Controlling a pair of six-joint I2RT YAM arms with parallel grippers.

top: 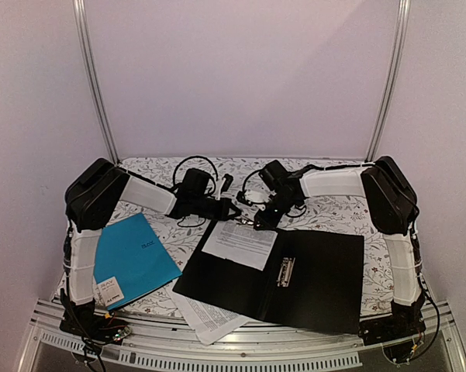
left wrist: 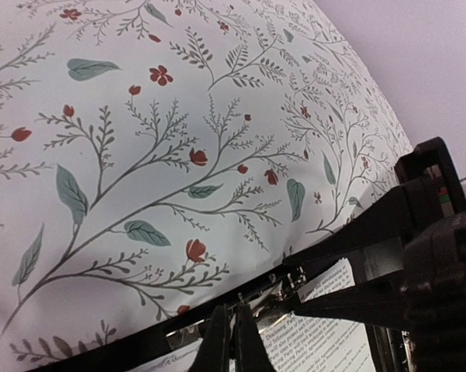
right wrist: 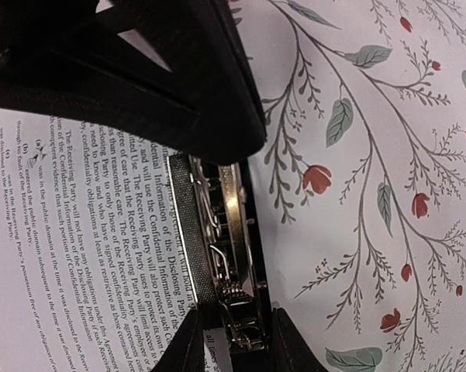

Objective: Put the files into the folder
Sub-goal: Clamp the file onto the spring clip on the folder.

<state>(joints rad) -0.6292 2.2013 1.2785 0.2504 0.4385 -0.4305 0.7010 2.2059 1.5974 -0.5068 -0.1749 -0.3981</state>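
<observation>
Right gripper (right wrist: 236, 345) sits at the far edge of the black folder (top: 318, 271), which lies open and flat at centre-right of the table. Its 2 fingers stand narrow, 1 on each side of a silver metal clip (right wrist: 225, 232). Whether the pads press on it cannot be told.

The clip's long axis runs straight ahead from the fingers, along the folder's far edge, so the jaws span its short width. The right arm is the one on the clip. Left gripper (left wrist: 233, 345) hangs just beside it over the folder's far edge, fingers pinched together.

Files: 1 printed sheet (top: 240, 244) lies on the folder's left leaf, its far edge meeting the clip's ribbed bar. A 2nd sheet (top: 209, 316) pokes out from under the folder's near-left edge, not yet inside.

Materials:
- Clip: bright bent metal with wire springs and a ribbed grey bar on the paper side. It looks hard, slick and springy.
- Folder: matte black, thin and stiff. A spine clip (top: 285, 271) lies at its fold.
- Paper: thin and limp, dense with black text.
- Floral tablecloth (right wrist: 372, 155): soft, printed with leaves and red buds.
- Teal folder (top: 132, 260): closed, well to the left.

Judgement: the next move likely turns on the clip lifting enough to admit paper.
</observation>
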